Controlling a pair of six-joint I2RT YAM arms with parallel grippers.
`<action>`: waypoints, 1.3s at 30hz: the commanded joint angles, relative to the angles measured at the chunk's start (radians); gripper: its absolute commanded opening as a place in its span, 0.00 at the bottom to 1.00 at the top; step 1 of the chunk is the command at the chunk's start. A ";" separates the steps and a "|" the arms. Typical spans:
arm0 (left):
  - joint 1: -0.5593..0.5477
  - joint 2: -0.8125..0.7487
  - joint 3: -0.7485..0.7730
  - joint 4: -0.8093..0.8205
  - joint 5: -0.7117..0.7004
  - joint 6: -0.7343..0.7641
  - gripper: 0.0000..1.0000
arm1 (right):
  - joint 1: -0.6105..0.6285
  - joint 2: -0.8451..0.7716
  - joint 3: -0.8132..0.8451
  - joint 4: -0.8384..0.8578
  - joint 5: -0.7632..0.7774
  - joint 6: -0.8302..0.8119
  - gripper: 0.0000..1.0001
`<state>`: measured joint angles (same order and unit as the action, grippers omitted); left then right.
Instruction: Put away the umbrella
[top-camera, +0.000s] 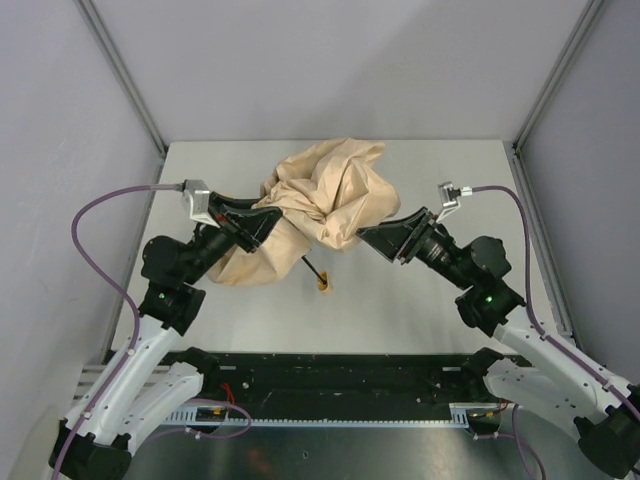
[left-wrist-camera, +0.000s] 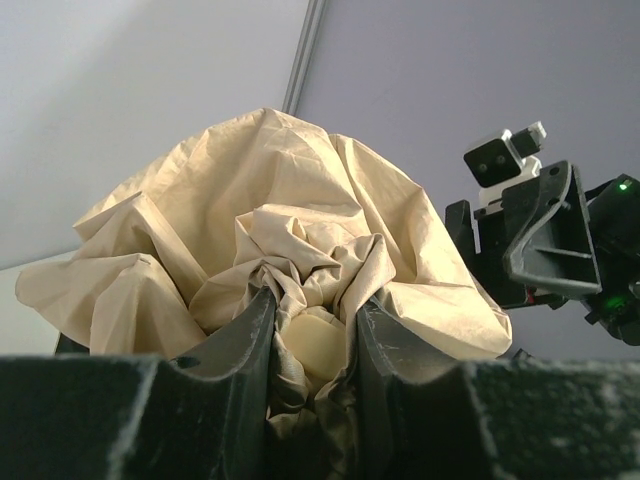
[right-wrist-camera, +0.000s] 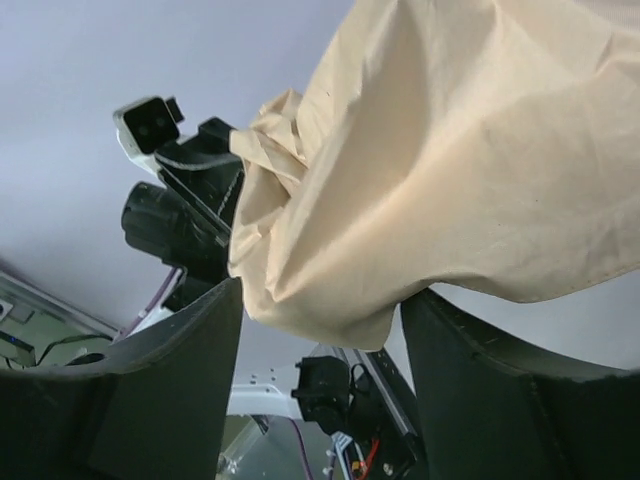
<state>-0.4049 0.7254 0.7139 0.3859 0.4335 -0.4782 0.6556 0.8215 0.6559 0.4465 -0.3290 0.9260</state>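
- The crumpled beige cloth folding umbrella (top-camera: 325, 195) is held up over the flat white table near its middle, between our two arms.
- We think we are gathering its cloth; next our right gripper (right-wrist-camera: 322, 340) must close on a fold.
- Our left gripper (left-wrist-camera: 312, 335) reaches in high and pinches bunched cloth tight.
- Our right gripper points in, fingers spread wide around loose cloth.
- A thin black stick (top-camera: 312, 270) pokes out underneath.

Most of the thin black shaft (top-camera: 312, 268) lies buried under the crumpled beige fabric umbrella (top-camera: 325, 195). The tips of the left gripper (left-wrist-camera: 313, 300) vanish in its folds. Whether the right gripper (right-wrist-camera: 322, 290) pinches it, I can't tell.
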 joint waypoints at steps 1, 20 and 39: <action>0.007 -0.012 0.018 0.102 0.007 0.003 0.00 | 0.014 -0.012 0.077 -0.020 0.103 0.007 0.70; 0.004 0.012 -0.056 0.293 -0.124 -0.283 0.00 | 0.472 0.502 0.195 0.374 0.134 0.012 0.00; 0.010 -0.060 -0.247 0.606 -0.090 -0.232 0.00 | 0.700 0.329 0.147 -0.149 0.232 -0.422 0.63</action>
<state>-0.4046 0.6994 0.4698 0.7788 0.3599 -0.7464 1.2797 1.2774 0.8276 0.5053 -0.0891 0.6773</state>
